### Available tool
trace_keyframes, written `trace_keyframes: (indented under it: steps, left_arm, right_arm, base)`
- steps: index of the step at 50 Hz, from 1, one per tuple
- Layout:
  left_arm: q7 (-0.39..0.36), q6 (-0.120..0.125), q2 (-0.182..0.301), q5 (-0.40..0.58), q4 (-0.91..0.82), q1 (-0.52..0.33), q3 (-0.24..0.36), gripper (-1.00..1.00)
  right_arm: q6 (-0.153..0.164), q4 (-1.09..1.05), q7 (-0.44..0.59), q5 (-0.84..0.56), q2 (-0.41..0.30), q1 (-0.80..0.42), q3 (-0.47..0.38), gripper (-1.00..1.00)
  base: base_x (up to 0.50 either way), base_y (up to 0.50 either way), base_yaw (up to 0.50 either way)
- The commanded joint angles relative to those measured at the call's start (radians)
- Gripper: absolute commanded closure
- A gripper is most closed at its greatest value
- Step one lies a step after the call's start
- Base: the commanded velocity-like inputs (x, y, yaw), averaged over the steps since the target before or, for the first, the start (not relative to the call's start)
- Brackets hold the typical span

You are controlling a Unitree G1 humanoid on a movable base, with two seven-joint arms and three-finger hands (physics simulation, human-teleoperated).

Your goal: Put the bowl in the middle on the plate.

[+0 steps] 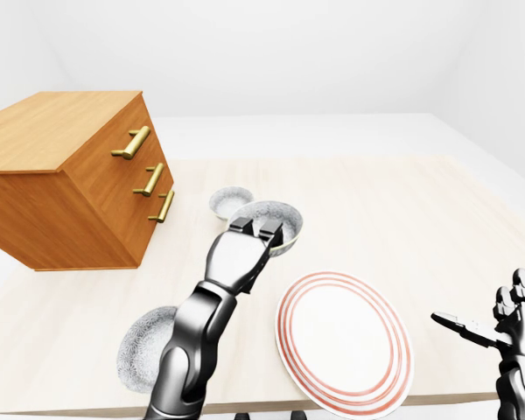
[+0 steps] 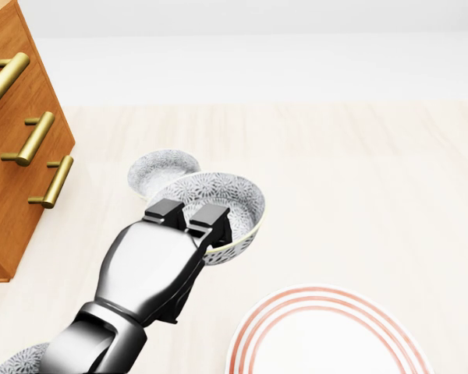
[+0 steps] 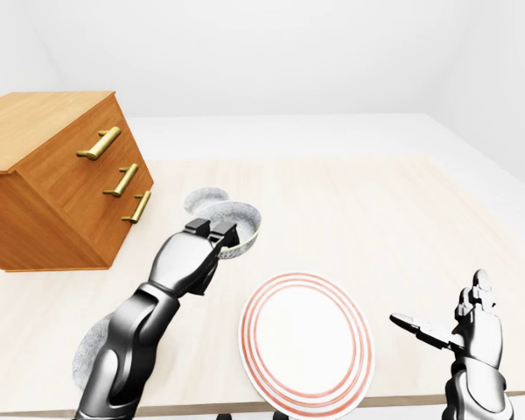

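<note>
Pale tabletop (image 2: 359, 171): left hand (image 2: 160, 261) outstretched, pinching bowl (image 2: 228, 196) rim.

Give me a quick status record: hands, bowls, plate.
left hand: shut on the rim of the held bowl
held bowl: seems lifted, up-left of the plate in the head view, not over it
plate: red-ringed, empty, on the table
other bowls: far bowl near the drawer chest; near bowl by the table's bottom edge, beside the left arm
right hand: open, holding nothing, right of the plate
</note>
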Motion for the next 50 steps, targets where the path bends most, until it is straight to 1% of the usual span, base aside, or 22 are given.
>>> trace_keyframes:
  steps: [1,2,3,4,5,6,9,13,14,16,17,18,22,26,28,35,37,39,40,43,47,50]
  left_arm:
    - [-0.02,0.0,-0.039,-0.067,-0.008,0.074,-0.13,1.0]
    - [-0.029,0.0,-0.046,-0.052,-0.018,0.07,-0.149,1.0]
    - [-0.032,0.0,-0.051,-0.06,-0.025,0.065,-0.159,1.0]
    - [-0.019,0.0,-0.055,-0.05,-0.02,0.069,-0.17,1.0]
    - [-0.035,0.0,-0.057,-0.052,-0.023,0.072,-0.179,1.0]
    - [-0.027,0.0,-0.054,-0.035,-0.014,0.076,-0.2,1.0]
    - [-0.024,0.0,-0.058,-0.019,-0.012,0.091,-0.231,1.0]
    - [0.001,0.0,-0.057,0.011,-0.018,0.121,-0.285,1.0]
    - [0.002,0.0,-0.057,0.01,-0.015,0.12,-0.288,1.0]
    - [-0.024,0.0,-0.076,-0.024,-0.029,0.095,-0.272,1.0]
    - [-0.035,0.0,-0.072,-0.028,-0.027,0.088,-0.27,1.0]
    - [-0.027,0.0,-0.065,-0.012,-0.025,0.085,-0.27,1.0]
    - [-0.026,0.0,-0.074,-0.004,-0.032,0.089,-0.284,1.0]
    - [-0.005,0.0,-0.072,0.026,-0.026,0.105,-0.318,1.0]
    - [-0.002,0.0,-0.073,0.027,-0.026,0.109,-0.324,1.0]
    - [0.016,0.0,-0.066,0.037,-0.013,0.114,-0.332,1.0]
    - [0.035,0.0,-0.062,0.048,0.001,0.117,-0.335,1.0]
    - [0.055,0.0,-0.06,0.069,0.015,0.127,-0.35,1.0]
    - [0.061,0.0,-0.063,0.082,0.015,0.142,-0.375,1.0]
    - [0.064,0.0,-0.06,0.095,0.014,0.15,-0.404,1.0]
    - [0.061,0.0,-0.057,0.097,0.009,0.152,-0.419,1.0]
    - [0.079,0.0,-0.047,0.106,0.022,0.156,-0.421,1.0]
  right_arm:
    - [0.0,-0.009,0.0,0.005,0.0,0.003,0.0,-1.0]
    - [0.0,-0.002,0.0,0.005,-0.001,0.0,0.0,-1.0]
    - [0.0,0.006,0.0,0.003,-0.002,-0.003,0.001,-1.0]
    - [0.0,0.011,0.0,0.002,-0.003,-0.004,0.003,-1.0]
    - [0.0,0.014,0.0,0.001,-0.003,-0.004,0.005,-1.0]
    - [0.0,0.019,0.0,-0.001,-0.003,-0.004,0.007,-1.0]
    - [0.0,0.006,0.0,0.0,-0.003,0.0,0.006,-1.0]
    - [0.0,-0.015,0.005,-0.005,0.003,0.004,0.004,-1.0]
    - [0.0,-0.009,0.005,-0.007,0.003,0.002,0.003,-1.0]
    - [0.0,-0.003,0.006,-0.008,0.003,0.002,0.004,-1.0]
    - [0.0,-0.009,0.007,-0.008,0.003,0.003,0.004,-1.0]
    - [0.0,0.005,0.007,-0.011,0.002,0.0,0.006,-1.0]
    - [0.0,0.001,0.008,-0.009,0.002,0.003,0.005,-1.0]
    - [0.0,-0.011,0.007,-0.01,0.004,0.006,0.005,-1.0]
    - [0.0,-0.006,0.009,-0.011,0.004,0.005,0.004,-1.0]
    - [0.0,0.001,0.009,-0.013,0.002,0.0,0.005,-1.0]
    - [0.0,-0.009,0.009,-0.011,0.004,0.005,0.004,-1.0]
    - [0.0,-0.011,0.009,-0.013,0.005,0.005,0.004,-1.0]
    - [0.0,-0.004,0.01,-0.014,0.005,0.004,0.003,-1.0]
    - [0.0,0.007,0.01,-0.013,0.002,0.002,0.004,-1.0]
    - [0.0,-0.002,0.009,-0.011,0.002,0.004,0.004,-1.0]
    - [0.0,0.003,0.008,-0.011,0.001,0.002,0.005,-1.0]
  base:
    - [0.0,0.0,0.0]
    - [0.0,0.0,0.0]
    - [0.0,0.0,0.0]
    - [0.0,0.0,0.0]
    - [0.0,0.0,0.0]
    - [0.0,0.0,0.0]
    - [0.0,0.0,0.0]
    - [0.0,0.0,0.0]
    - [0.0,0.0,0.0]
    - [0.0,0.0,0.0]
    - [0.0,0.0,0.0]
    - [0.0,0.0,0.0]
    - [0.0,0.0,0.0]
    - [0.0,0.0,0.0]
    - [0.0,0.0,0.0]
    - [0.0,0.0,0.0]
    - [0.0,0.0,0.0]
    - [0.0,0.0,0.0]
    - [0.0,0.0,0.0]
    - [0.0,0.0,0.0]
    - [0.0,0.0,0.0]
    - [0.0,0.0,0.0]
